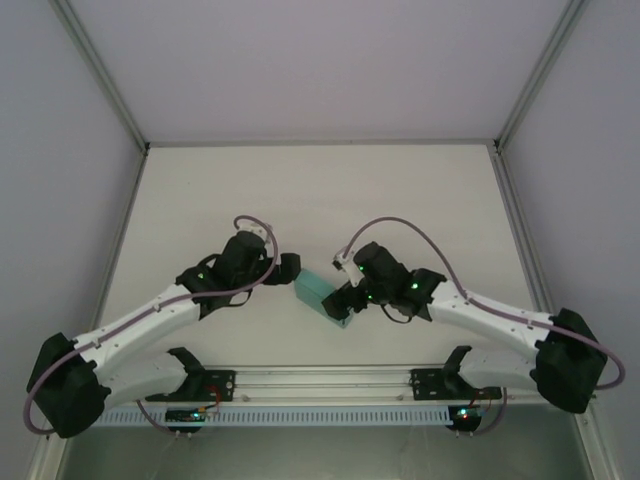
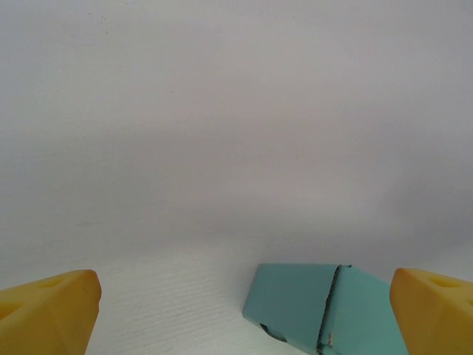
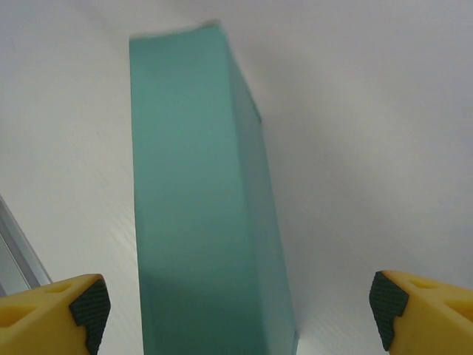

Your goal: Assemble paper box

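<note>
The box [image 3: 199, 207] is plain teal, the fingers [image 3: 44, 314] yellow with black pads [image 3: 90, 307], the table [image 1: 320, 195] white.

A lab cell (white walls [image 1: 320, 70], aluminium posts [image 1: 100, 70]).

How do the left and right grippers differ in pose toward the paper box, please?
The right gripper has the paper box centred between its fingers; the left gripper has it beside one finger. The right gripper hangs over it; the left gripper sits beside it. Both are open.
</note>
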